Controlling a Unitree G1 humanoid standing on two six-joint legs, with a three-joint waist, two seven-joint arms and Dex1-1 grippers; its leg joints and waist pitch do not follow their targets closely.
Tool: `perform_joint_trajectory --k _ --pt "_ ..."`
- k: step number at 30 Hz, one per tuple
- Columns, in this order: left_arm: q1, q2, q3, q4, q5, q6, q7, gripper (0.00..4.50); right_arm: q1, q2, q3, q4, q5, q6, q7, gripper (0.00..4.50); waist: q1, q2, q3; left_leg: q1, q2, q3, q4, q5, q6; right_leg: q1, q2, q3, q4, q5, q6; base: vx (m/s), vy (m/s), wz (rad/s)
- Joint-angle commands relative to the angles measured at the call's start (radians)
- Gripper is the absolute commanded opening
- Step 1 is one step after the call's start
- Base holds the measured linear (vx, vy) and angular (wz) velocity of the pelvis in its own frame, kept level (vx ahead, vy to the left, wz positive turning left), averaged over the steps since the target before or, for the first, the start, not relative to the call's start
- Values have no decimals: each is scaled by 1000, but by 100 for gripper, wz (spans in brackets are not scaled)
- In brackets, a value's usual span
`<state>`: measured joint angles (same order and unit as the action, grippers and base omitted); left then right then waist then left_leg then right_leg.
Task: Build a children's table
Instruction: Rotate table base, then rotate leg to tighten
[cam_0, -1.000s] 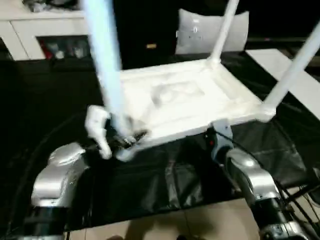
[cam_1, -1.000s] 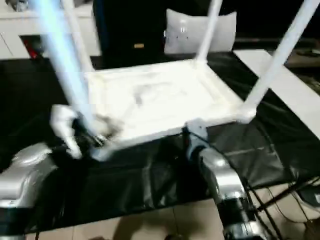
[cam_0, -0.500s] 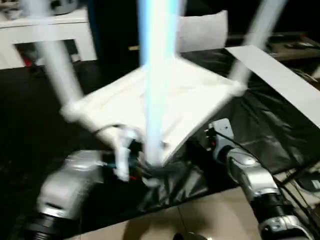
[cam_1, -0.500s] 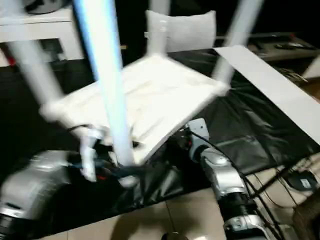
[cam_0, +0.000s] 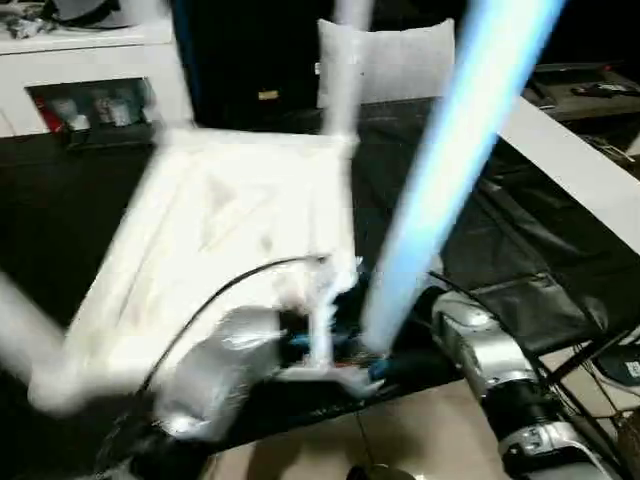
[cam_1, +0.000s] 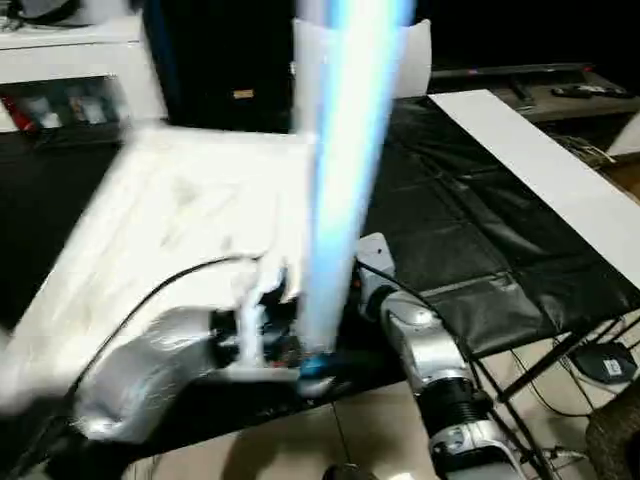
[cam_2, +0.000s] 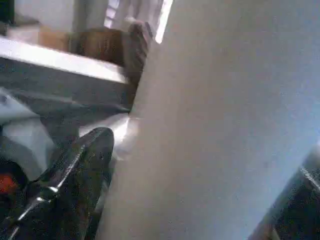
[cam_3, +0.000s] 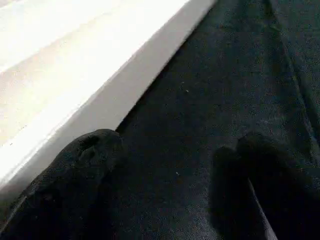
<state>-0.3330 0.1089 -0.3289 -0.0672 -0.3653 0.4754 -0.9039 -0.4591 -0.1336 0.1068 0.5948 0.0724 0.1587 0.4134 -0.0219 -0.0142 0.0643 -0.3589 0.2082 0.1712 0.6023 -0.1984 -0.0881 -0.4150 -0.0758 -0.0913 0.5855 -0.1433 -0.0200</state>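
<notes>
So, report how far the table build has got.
Done: the tabletop is underside up with at least three legs standing in its corners; a fourth I cannot make out. In hand: the left gripper clasps the near leg at its base; the right gripper hangs open beside the rim. Left: confirm the fourth leg, probably flip it upright.

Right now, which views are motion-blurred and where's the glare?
Left eye view: tabletop and near leg smeared by motion, the leg glaring blue-white; pillow-like bag behind fairly sharp. Right eye view: same smear. Left wrist view: leg close up, soft, beside a glossy black finger. Right wrist view: dim; dark fingers soft over black cloth.
</notes>
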Motion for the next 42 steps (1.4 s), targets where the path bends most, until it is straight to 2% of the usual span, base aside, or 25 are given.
perform_joint_trajectory --k 1,2,4,5,6,9,10,14,18,23,24,25,28,30,33,34,36,37,38,40,42 --pt "-32 -2 23 58 61 -60 69 449 -19 6 -1 0 -1 -15 -12 450 3 -3 -67 -3 7 1 -65 -233 42 59 -46 40 -84 -426 -123 0 0 0" --pt "-40 2 31 69 63 -65 72 449 -19 3 -8 1 -1 -12 -18 450 3 -3 -67 -5 7 1 -66 -230 41 61 -47 39 -83 -436 -117 0 0 0" --pt "-72 28 67 113 69 -96 79 449 -16 -17 -43 7 -5 2 -53 450 7 -4 -68 2 7 2 -64 -227 41 54 -48 40 -89 -469 -102 0 0 0" --pt "-80 37 82 122 64 -97 76 449 -13 -25 -56 9 -6 8 -68 450 10 -3 -70 3 6 3 -62 -220 41 54 -49 40 -88 -458 -104 0 0 0" --pt "-82 41 89 126 61 -97 73 449 -10 -29 -63 10 -7 11 -75 450 8 -3 -69 -5 10 0 -68 -209 38 59 -46 39 -78 -416 -116 0 0 0" --pt "-97 64 124 159 72 -128 85 449 12 -53 -90 12 -2 14 -93 450 8 -4 -71 -2 8 1 -64 -213 40 58 -47 38 -79 -422 -112 0 0 0" --pt "-102 70 131 175 79 -145 92 449 19 -59 -93 10 -1 11 -95 450 10 -6 -72 -5 6 2 -64 -202 45 60 -48 39 -79 -415 -113 0 0 0" --pt "-114 106 164 235 110 -185 138 449 59 -83 -106 -39 9 7 -80 450 10 -4 -72 -9 7 0 -65 -194 50 63 -49 38 -78 -406 -115 0 0 0" --pt "-63 158 144 164 104 -113 95 449 105 -105 -105 -134 32 11 -20 450 11 -4 -73 -4 13 1 -65 -195 55 60 -50 39 -74 -397 -129 0 0 0" --pt "19 257 50 77 177 -56 63 449 166 -159 -83 -274 68 42 101 450 17 0 -70 -1 19 0 -70 -208 64 56 -49 42 -70 -381 -146 0 0 0" --pt "25 264 45 73 185 -46 71 449 173 -167 -81 -289 73 46 115 450 19 -1 -69 1 17 1 -70 -219 61 55 -48 42 -73 -398 -141 0 0 0" --pt "34 275 38 66 201 -23 93 421 187 -186 -78 -321 82 53 144 450 25 0 -68 7 18 3 -70 -227 58 52 -47 44 -76 -407 -138 0 0 0" --pt "51 285 31 29 207 25 115 408 221 -230 -69 -390 101 79 208 450 31 -2 -66 4 16 2 -70 -230 57 54 -48 42 -78 -430 -128 0 0 0" --pt "67 292 21 -16 209 67 129 378 252 -268 -61 -450 120 103 263 450 37 -3 -65 4 19 0 -71 -233 55 55 -50 43 -80 -450 -114 0 0 0" --pt "80 298 15 -48 222 106 148 364 285 -305 -56 -507 136 126 315 450 37 -6 -64 1 13 0 -69 -246 57 53 -49 39 -89 -509 -90 0 0 0" --pt "84 298 14 -53 227 120 159 343 305 -327 -53 -541 152 142 350 450 36 -10 -63 -1 11 -1 -69 -247 58 53 -48 37 -92 -527 -78 0 0 0" --pt "84 298 14 -55 229 125 163 330 311 -335 -52 -552 158 147 362 450 36 -10 -62 1 9 -1 -66 -261 59 49 -48 35 -100 -575 -50 0 0 0" --pt "85 296 15 -56 232 133 170 322 321 -347 -49 -569 166 154 378 450 30 -12 -61 -4 6 -3 -66 -260 60 51 -47 31 -103 -594 -43 0 0 0" --pt "79 288 19 -55 228 147 179 318 335 -368 -44 -596 180 165 408 450 31 -11 -63 0 6 -2 -63 -261 59 48 -47 30 -107 -603 -31 0 0 0" --pt "72 281 21 -54 223 163 182 312 349 -391 -39 -627 198 178 442 450 31 -9 -63 3 7 -2 -63 -260 64 46 -47 30 -110 -598 -32 0 0 0" --pt "64 280 17 -53 221 181 183 296 359 -412 -33 -654 213 189 472 450 29 -9 -62 -1 8 -6 -66 -271 70 48 -47 24 -110 -595 -36 0 0 0"
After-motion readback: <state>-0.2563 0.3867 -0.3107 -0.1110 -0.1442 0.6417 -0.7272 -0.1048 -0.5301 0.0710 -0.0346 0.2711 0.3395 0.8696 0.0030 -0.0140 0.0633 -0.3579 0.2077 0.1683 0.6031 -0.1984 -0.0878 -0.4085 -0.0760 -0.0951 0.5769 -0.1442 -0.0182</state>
